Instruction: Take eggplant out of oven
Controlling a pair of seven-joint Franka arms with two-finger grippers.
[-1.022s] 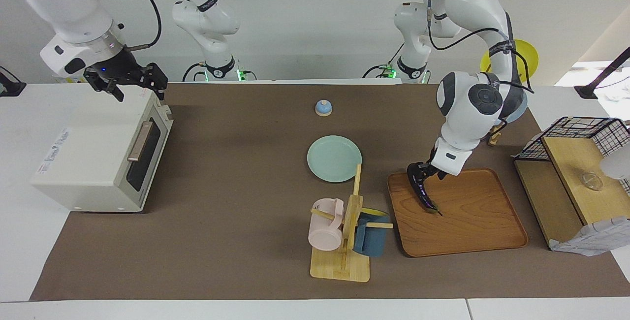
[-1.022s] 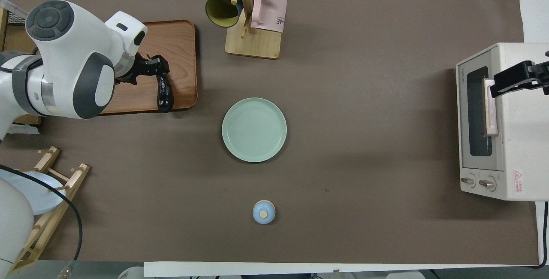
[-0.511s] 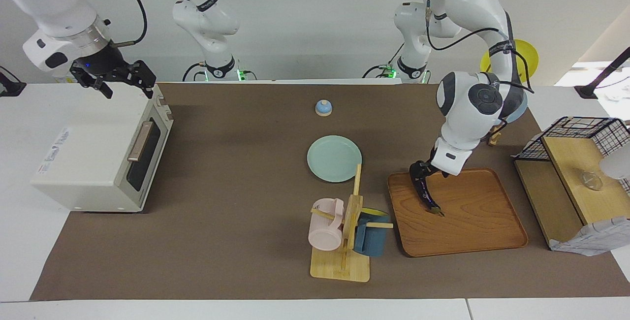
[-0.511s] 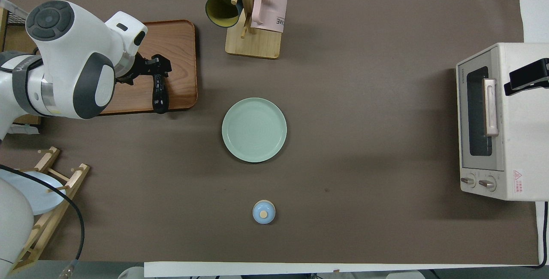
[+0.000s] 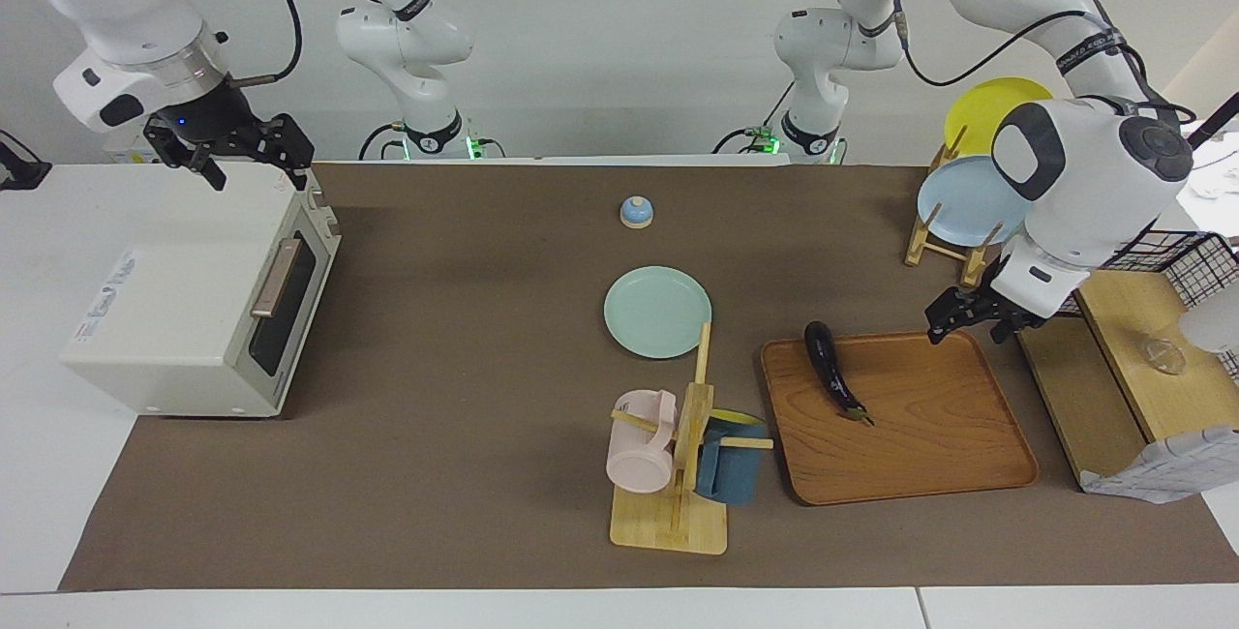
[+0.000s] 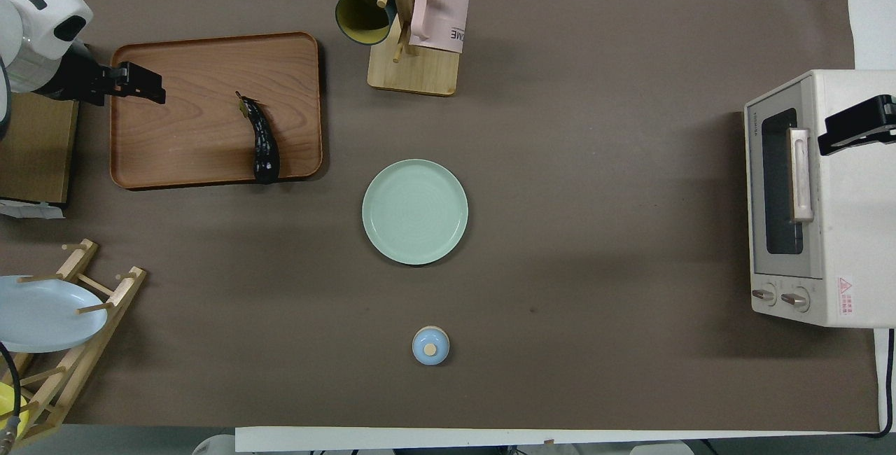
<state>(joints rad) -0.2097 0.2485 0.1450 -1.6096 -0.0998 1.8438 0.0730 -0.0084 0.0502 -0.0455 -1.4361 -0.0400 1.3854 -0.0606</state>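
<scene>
We see the dark glossy eggplant (image 5: 833,371) (image 6: 262,145) lying flat, well apart from the closed cream oven (image 5: 198,303) (image 6: 815,197), clear of our left gripper (image 5: 978,317) (image 6: 136,84).

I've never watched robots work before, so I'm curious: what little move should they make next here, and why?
Probably just pulling both arms back to rest. The eggplant already lies on the wooden tray, nothing gripping it, and the oven door is shut. The left gripper hangs empty over the tray's edge, its fingers apart; the right gripper hovers over the oven's top. Nothing seems left to fetch.

Glossy purple-black eggplant (image 5: 832,373), cream-white oven (image 5: 194,305), reddish-brown wood-grain tray (image 5: 929,445)
</scene>
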